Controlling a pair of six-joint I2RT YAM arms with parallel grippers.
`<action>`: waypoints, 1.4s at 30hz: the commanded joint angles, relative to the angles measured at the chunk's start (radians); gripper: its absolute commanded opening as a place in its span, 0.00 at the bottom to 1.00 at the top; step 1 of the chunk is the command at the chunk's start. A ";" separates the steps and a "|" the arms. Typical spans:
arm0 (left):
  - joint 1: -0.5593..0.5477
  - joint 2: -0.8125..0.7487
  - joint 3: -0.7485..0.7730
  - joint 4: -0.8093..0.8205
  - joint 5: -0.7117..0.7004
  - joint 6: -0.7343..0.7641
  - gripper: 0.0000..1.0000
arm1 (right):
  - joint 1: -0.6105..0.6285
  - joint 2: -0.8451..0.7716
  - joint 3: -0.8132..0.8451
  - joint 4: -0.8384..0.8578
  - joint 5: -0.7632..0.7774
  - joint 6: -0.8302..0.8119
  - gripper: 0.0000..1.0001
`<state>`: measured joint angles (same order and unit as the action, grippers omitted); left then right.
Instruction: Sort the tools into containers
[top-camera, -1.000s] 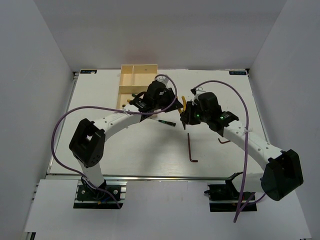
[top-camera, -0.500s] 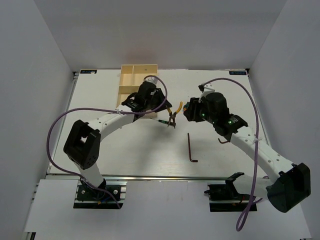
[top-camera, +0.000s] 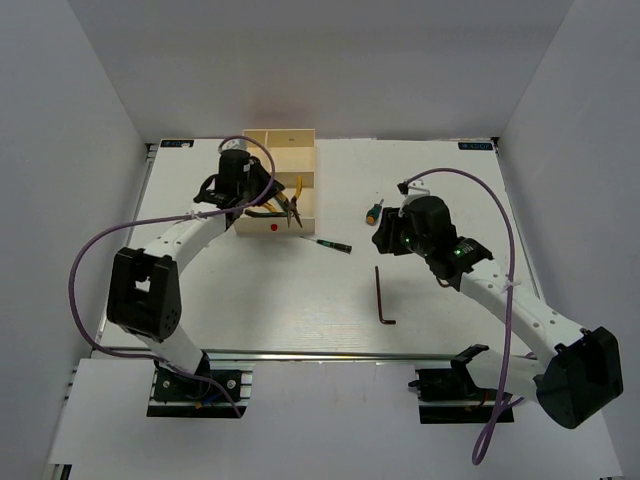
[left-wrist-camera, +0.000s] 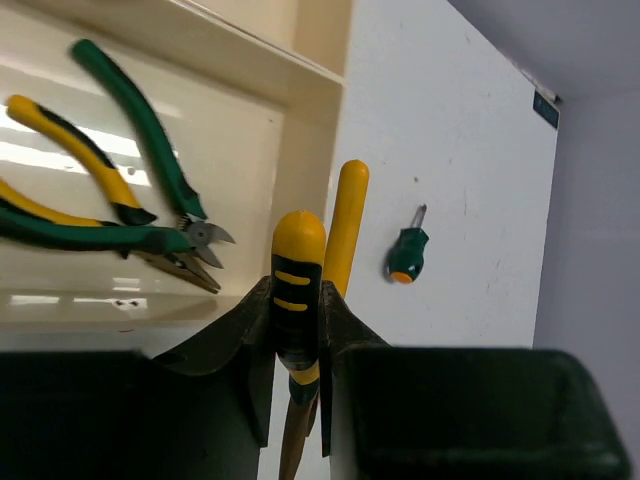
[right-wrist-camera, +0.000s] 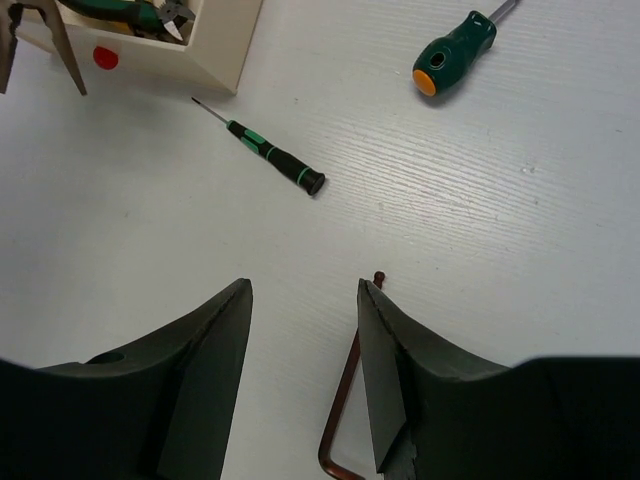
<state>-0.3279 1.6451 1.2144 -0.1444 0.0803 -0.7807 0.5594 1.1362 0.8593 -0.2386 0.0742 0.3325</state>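
Observation:
My left gripper (top-camera: 270, 200) is shut on yellow-handled pliers (top-camera: 293, 197) and holds them above the near right corner of the cream tray (top-camera: 258, 226), jaws hanging down. In the left wrist view the fingers (left-wrist-camera: 250, 330) clamp one yellow-and-black handle (left-wrist-camera: 298, 255). Green-handled pliers (left-wrist-camera: 140, 130) and yellow-handled pliers (left-wrist-camera: 75, 150) lie in the tray's compartment. My right gripper (top-camera: 384, 238) is open and empty over the table, also in its own view (right-wrist-camera: 305, 290). A thin green screwdriver (top-camera: 331, 243) (right-wrist-camera: 270, 155), a stubby one (top-camera: 374, 212) (right-wrist-camera: 455, 55) and a dark hex key (top-camera: 383, 297) (right-wrist-camera: 345, 400) lie on the table.
The tray's red dot (top-camera: 273, 227) faces the near side and shows in the right wrist view (right-wrist-camera: 105, 58). White walls enclose the table on the left, back and right. Purple cables loop above both arms.
The left arm has carried the yellow pliers from the middle of the table back and left to over the tray. The right gripper has opened, almost in place.

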 joint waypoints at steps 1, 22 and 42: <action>0.047 -0.116 -0.032 0.084 -0.007 -0.067 0.00 | -0.001 -0.027 -0.005 0.019 0.016 -0.010 0.52; 0.104 -0.162 -0.251 0.408 -0.303 -0.360 0.00 | -0.004 -0.047 -0.049 0.018 0.029 -0.023 0.53; 0.055 0.028 -0.285 0.569 -0.401 -0.479 0.06 | -0.003 -0.046 -0.088 0.028 0.012 -0.027 0.54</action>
<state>-0.2615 1.6794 0.8799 0.3595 -0.2951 -1.2427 0.5575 1.1061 0.7761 -0.2356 0.0830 0.3275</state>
